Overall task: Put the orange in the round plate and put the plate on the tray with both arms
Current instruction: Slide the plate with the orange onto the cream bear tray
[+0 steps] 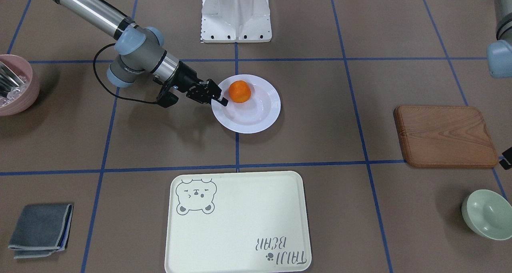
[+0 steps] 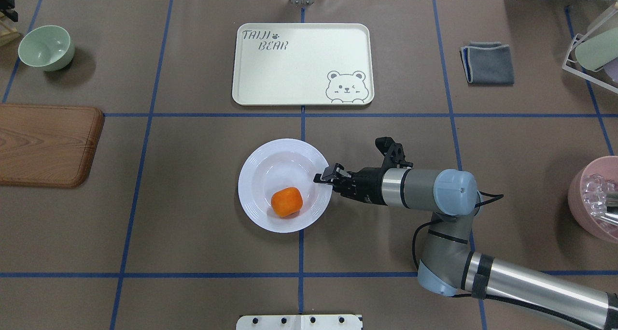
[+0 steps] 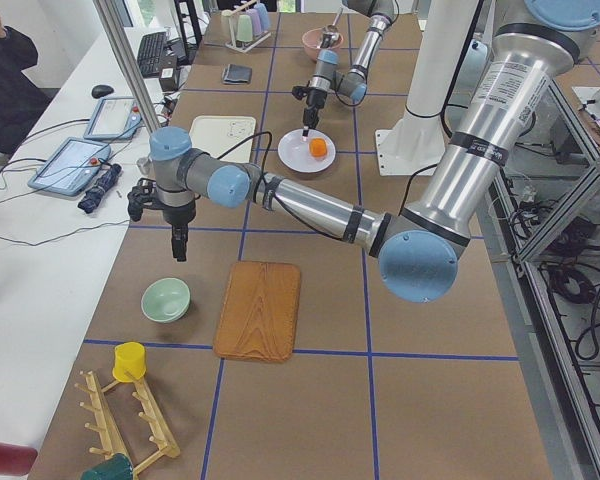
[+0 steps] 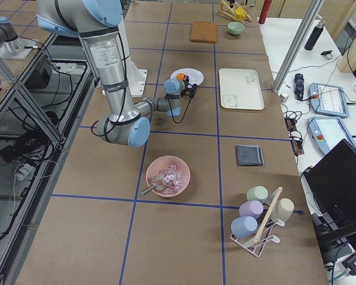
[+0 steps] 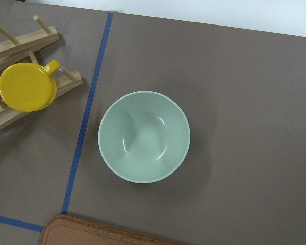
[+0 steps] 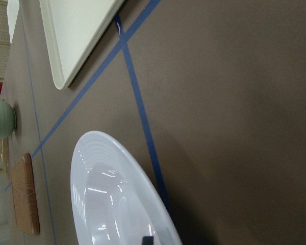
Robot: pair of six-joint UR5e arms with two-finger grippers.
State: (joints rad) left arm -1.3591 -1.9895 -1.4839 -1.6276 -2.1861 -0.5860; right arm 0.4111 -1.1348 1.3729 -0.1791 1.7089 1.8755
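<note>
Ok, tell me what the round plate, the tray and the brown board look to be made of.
Round plate: likely glazed ceramic or melamine; it is glossy white with sharp highlights.
Tray: probably matte plastic; the cream surface is flat, with grey print and no shine.
Brown board: wood or a wood-look finish; curved grain lines show, with a satin sheen.

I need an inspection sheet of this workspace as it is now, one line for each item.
Surface: brown table cover with blue tape grid; no spill seen.
Job's things: orange lies in the round plate; tray stands apart, nothing on it.
Clutter: green bowl, wooden board, grey cloth, pink bowl holding clear pieces, yellow cup.
Grippers: right pincer at the plate's rim, open or shut unclear; left pincer hangs near the green bowl, state unclear.
Cables: black cable loops beside the right arm, clear of the plate.
Surroundings: side bench with tablets; a person's sleeve beside it.
</note>
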